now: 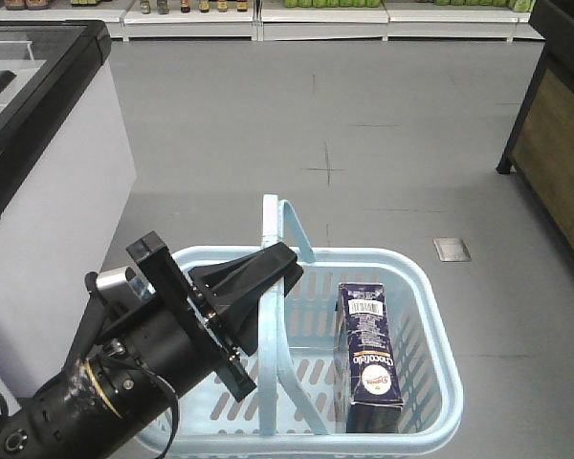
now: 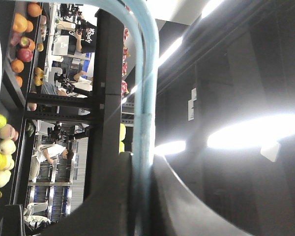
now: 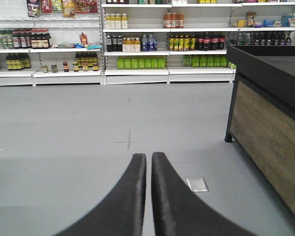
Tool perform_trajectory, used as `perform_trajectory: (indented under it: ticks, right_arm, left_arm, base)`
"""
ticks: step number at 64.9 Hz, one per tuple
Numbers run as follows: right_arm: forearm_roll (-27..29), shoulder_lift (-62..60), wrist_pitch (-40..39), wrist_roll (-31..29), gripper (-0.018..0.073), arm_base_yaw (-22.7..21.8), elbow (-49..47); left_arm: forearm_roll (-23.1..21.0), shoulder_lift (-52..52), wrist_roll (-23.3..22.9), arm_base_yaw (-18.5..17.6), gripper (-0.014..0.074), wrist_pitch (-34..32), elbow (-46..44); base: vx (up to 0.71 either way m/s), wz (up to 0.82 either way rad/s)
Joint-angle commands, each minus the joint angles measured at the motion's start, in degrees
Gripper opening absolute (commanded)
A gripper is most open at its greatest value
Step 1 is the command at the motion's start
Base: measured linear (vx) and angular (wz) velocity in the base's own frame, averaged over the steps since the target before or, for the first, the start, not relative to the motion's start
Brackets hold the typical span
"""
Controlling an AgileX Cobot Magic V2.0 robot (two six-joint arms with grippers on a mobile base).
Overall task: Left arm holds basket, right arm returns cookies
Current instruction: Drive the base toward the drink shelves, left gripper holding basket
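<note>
The light blue basket (image 1: 364, 256) hangs low in the exterior view. My left arm reaches in from the bottom left, and the left gripper (image 1: 282, 273) is shut on the basket's loop handles (image 1: 271, 229). In the left wrist view the pale blue handle (image 2: 146, 98) runs straight down between the closed black fingers (image 2: 113, 196) of the left gripper (image 2: 143, 169). The dark navy cookies box (image 1: 368, 354) lies inside the basket on its right side, barcode end away from me. The right gripper (image 3: 148, 156) shows only in the right wrist view, shut with nothing between its fingers, above bare floor.
A white cabinet with a black top (image 1: 38, 143) stands close on the left. A wood-panelled counter (image 1: 555, 143) (image 3: 270, 123) stands on the right. Shelves of bottles (image 3: 137, 49) line the far wall. A small metal plate (image 1: 451, 250) (image 3: 197, 184) sits in the grey floor.
</note>
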Motion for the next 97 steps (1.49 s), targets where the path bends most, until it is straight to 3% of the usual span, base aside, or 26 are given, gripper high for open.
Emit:
perform_trajectory:
  ticks: [1, 97]
  right_arm:
    - [-0.45, -0.53, -4.2, -0.34, -0.0006, -0.21, 0.99]
    - [-0.46, -0.37, -4.2, -0.34, -0.0006, -0.21, 0.99]
  left_arm:
    - [-0.42, -2.3, -0.03, -0.41, -0.0003, -16.04, -1.68]
    - [-0.36, -2.3, -0.03, -0.41, -0.0003, -16.04, -1.68]
  base:
    - [0.44, -0.04]
    - [0.52, -0.02]
